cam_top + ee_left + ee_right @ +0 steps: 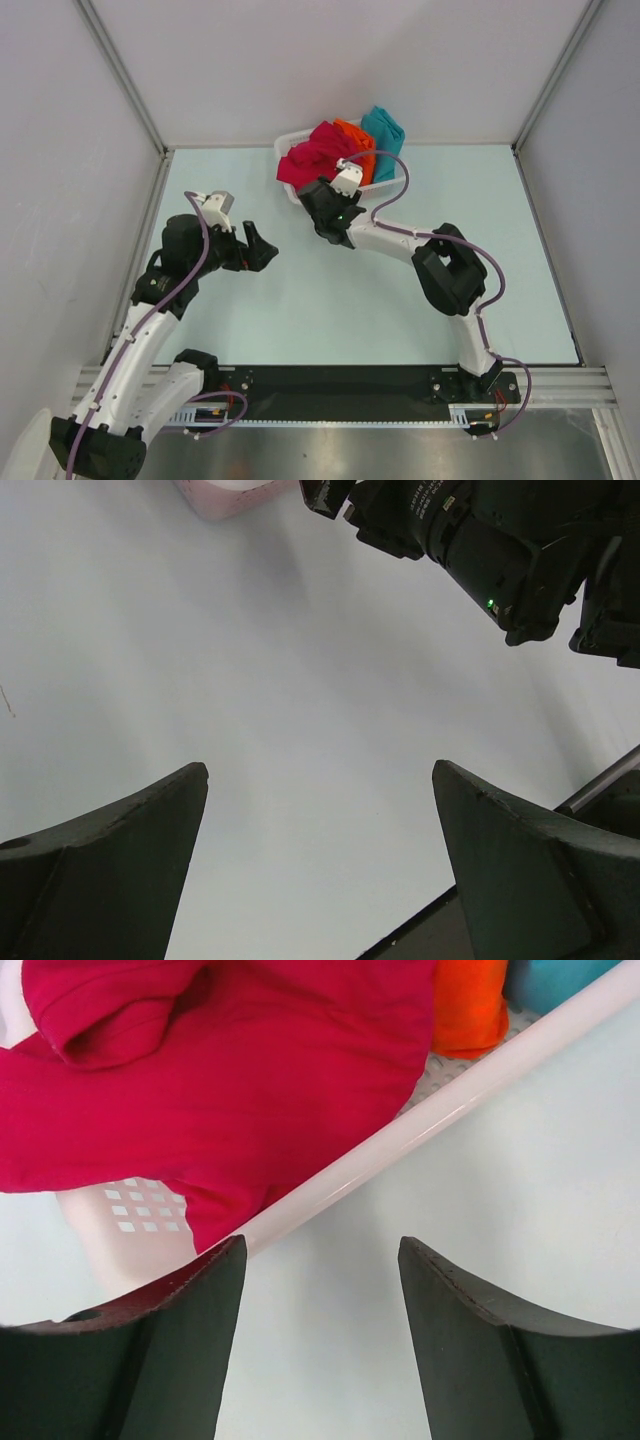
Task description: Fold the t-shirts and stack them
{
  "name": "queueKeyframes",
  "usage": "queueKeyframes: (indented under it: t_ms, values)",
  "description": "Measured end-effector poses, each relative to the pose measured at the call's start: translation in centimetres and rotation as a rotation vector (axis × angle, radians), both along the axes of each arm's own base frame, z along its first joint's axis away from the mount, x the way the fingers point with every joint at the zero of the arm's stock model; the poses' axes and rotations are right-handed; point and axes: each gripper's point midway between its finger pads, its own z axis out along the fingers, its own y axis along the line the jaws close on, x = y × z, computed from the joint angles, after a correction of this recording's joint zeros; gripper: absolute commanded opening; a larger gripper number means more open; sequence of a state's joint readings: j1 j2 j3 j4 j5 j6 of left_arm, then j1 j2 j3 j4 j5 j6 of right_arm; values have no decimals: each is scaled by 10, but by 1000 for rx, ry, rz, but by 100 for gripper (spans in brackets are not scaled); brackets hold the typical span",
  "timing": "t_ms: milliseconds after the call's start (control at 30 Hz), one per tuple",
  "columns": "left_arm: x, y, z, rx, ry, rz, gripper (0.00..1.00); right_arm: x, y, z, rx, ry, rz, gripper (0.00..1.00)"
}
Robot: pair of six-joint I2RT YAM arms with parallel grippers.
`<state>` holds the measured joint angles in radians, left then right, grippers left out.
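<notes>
Right gripper [320, 1255]: jaws apart, nothing between the fingers; only bare table [520, 1230] shows in the gap; no cloth is gripped; the fingertips hang just short of the white slatted basket [480, 1078], whose rim runs diagonally across the space directly ahead of them; the crimson t-shirt [250, 1070] lies immediately beyond the fingertips, bunched in the basket and draped over the rim, one fold hanging down inside the near rim, closest to the finger on the left of the wrist view; the fingers do not touch it; the orange t-shirt [470, 1000] sits farther ahead of this gripper, inside the basket, beside the crimson one on its far side; the teal t-shirt [560, 975] lies beyond the orange one, farthest from the fingertips, at the upper corner of the wrist view; all three shirts are crumpled and unfolded, none on the table; left gripper [320, 770]: jaws spread fully, nothing held; it hangs above bare table, well apart from the basket, a corner of which shows far ahead of its fingertips; the dark links of the right arm [500, 550] cross ahead of it, between this gripper and the shirts; no shirt is near its fingers
</notes>
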<state>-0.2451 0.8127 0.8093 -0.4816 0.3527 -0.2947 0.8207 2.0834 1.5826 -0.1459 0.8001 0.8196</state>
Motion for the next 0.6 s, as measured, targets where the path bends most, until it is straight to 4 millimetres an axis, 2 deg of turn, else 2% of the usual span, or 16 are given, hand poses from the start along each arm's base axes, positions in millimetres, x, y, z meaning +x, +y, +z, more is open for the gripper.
queueKeyframes:
  t_ms: [433,600]
  values:
    - [-2,4,7,-1,-31,9,100,3,2,4,-14,1,6,69]
    - [-2,4,7,0,-31,9,100,12,6,14,-6,-12,8,69]
